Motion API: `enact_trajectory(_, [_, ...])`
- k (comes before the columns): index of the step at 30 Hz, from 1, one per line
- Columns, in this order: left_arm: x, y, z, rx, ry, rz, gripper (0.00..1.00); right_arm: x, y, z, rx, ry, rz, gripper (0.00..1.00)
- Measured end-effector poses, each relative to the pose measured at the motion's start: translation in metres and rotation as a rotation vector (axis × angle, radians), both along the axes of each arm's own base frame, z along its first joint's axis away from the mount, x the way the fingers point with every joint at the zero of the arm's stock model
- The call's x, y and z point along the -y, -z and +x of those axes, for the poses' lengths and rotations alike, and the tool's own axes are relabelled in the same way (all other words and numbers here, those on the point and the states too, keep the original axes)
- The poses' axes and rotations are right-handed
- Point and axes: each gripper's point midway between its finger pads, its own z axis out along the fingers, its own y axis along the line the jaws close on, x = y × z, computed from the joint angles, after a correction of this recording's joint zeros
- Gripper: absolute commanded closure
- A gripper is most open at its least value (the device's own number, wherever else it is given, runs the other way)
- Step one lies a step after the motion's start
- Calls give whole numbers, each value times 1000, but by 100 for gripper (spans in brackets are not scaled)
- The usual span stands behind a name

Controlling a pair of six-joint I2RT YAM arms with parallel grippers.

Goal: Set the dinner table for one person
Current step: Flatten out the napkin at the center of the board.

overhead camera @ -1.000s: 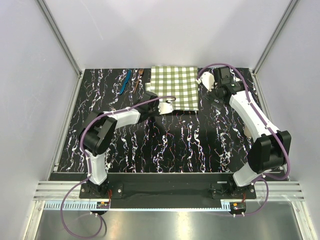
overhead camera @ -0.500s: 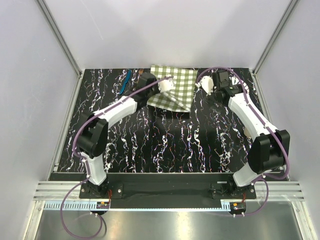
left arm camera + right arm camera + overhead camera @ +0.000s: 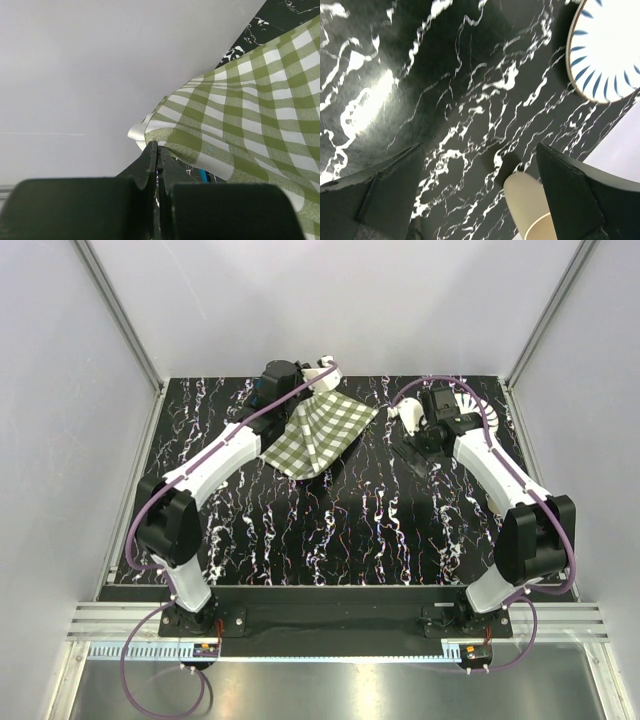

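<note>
My left gripper [image 3: 325, 368] is shut on a corner of the green-and-white checked cloth [image 3: 320, 430] and holds it up at the back of the dinner table [image 3: 350, 520]. The rest of the cloth hangs down and trails onto the black marbled top. In the left wrist view the shut fingertips [image 3: 157, 146] pinch the cloth's [image 3: 240, 115] hem. My right gripper [image 3: 415, 435] is open and empty over the back right of the table. Its wrist view shows bare tabletop [image 3: 445, 100] between wide-apart fingers, with a white plate with blue strokes [image 3: 610, 50] and a cream cup [image 3: 530, 200] close by.
The plate [image 3: 470, 398] lies at the back right, partly behind my right arm. A blue utensil [image 3: 202, 174] peeks out under the cloth near my left fingers. White walls and metal posts close in the back and both sides.
My left gripper has carried the cloth's corner from mid-table up to the back edge. The flat cloth is now lifted and bunched, shifted left. My right gripper moved slightly.
</note>
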Motion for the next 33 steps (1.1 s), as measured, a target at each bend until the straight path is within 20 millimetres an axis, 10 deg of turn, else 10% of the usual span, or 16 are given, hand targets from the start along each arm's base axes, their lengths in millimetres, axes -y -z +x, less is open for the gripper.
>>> enact_trajectory(10, [39, -18, -22, 26, 126, -31, 100, -17, -16, 29, 146, -74, -79, 0])
enact_trajectory(19, [116, -41, -87, 58, 395, -72, 100, 31, -44, 64, 353, 193, -233, 0])
enact_trajectory(33, [161, -21, -140, -15, 635, -113, 100, 118, -102, 49, 578, 580, -343, 2])
